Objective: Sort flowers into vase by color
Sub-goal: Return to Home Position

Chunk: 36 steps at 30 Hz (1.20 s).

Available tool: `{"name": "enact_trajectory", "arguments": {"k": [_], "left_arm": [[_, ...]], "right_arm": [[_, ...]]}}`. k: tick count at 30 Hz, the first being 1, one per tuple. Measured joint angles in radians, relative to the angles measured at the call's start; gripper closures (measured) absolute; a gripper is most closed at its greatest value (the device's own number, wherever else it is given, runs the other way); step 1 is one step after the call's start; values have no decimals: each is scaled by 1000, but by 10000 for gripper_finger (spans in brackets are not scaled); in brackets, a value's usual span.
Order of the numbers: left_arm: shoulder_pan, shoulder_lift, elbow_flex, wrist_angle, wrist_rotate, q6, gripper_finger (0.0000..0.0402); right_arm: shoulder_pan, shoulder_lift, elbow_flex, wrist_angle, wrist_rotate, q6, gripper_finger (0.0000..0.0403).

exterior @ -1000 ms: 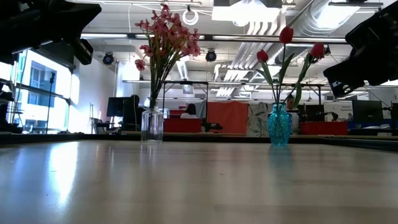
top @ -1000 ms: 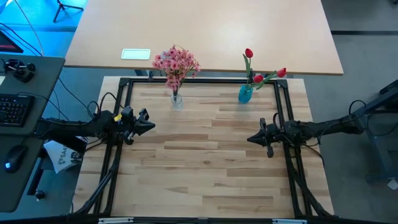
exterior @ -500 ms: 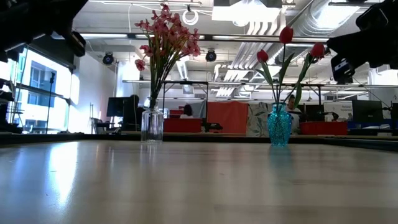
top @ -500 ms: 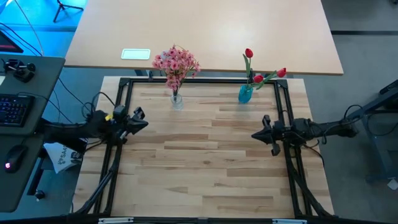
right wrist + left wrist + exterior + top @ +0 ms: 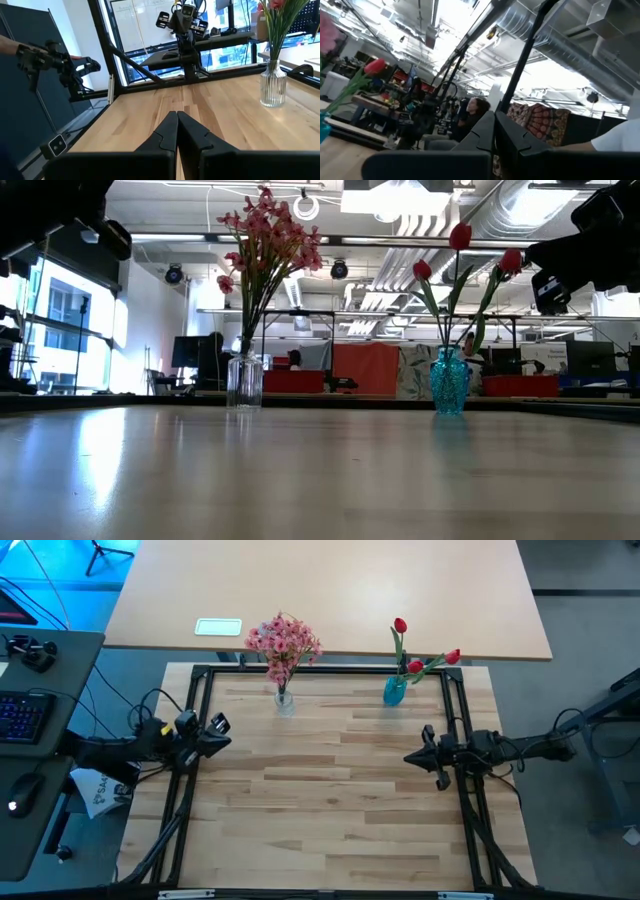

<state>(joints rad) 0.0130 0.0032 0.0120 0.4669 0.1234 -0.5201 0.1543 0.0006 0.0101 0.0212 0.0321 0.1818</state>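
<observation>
Separately, pink sprays (image 5: pixel 283 638) fill clear vase (image 5: pixel 285 700), red tulips (image 5: pixel 415 666) blue vase (image 5: pixel 394 692).

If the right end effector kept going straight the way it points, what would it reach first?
Nothing close: the right end effector points across bare table, toward the left arm. The black frame at the far edge looks first, though depth is unclear.

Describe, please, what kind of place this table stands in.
Probably a robotics lab in an open-plan office: bare ceiling ducts overhead, desks with monitors behind, and a keyboard beside the wooden table flanked by the left arm and right arm.
</observation>
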Motion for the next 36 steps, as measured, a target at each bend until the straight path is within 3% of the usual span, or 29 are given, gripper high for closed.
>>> {"name": "enact_trajectory", "arguments": {"k": [36], "left_arm": [[-2,16,0,-55,-3,0,401]], "right_arm": [[0,5,-1,-1,-1,0,402]]}}
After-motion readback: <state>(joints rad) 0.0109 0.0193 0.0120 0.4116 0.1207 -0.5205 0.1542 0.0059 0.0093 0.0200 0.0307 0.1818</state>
